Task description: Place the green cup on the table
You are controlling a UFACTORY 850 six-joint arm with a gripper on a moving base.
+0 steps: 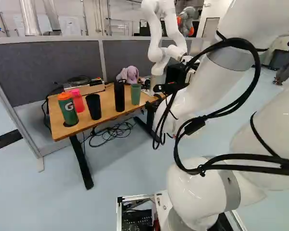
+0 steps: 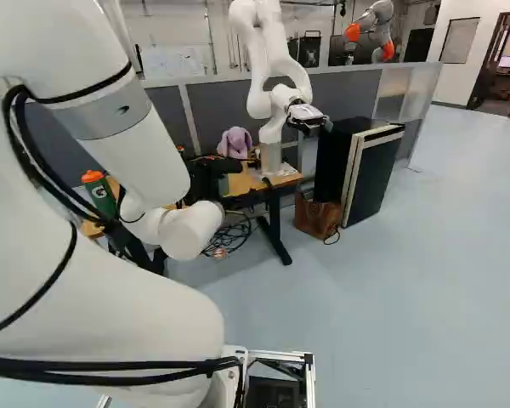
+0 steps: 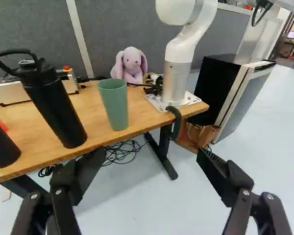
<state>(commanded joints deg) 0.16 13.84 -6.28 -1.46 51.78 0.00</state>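
Left base view: green cup, upright on the table; gripper near the table's end.
Right base view: gripper in front of the table.
Wrist view: gripper wide open, fingers apart from the cup, which stands ahead on the table.

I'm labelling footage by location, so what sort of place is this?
Probably a robotics lab or workshop: another white robot arm is mounted on the wooden table, loose cables lie beneath, and grey partition panels stand behind.
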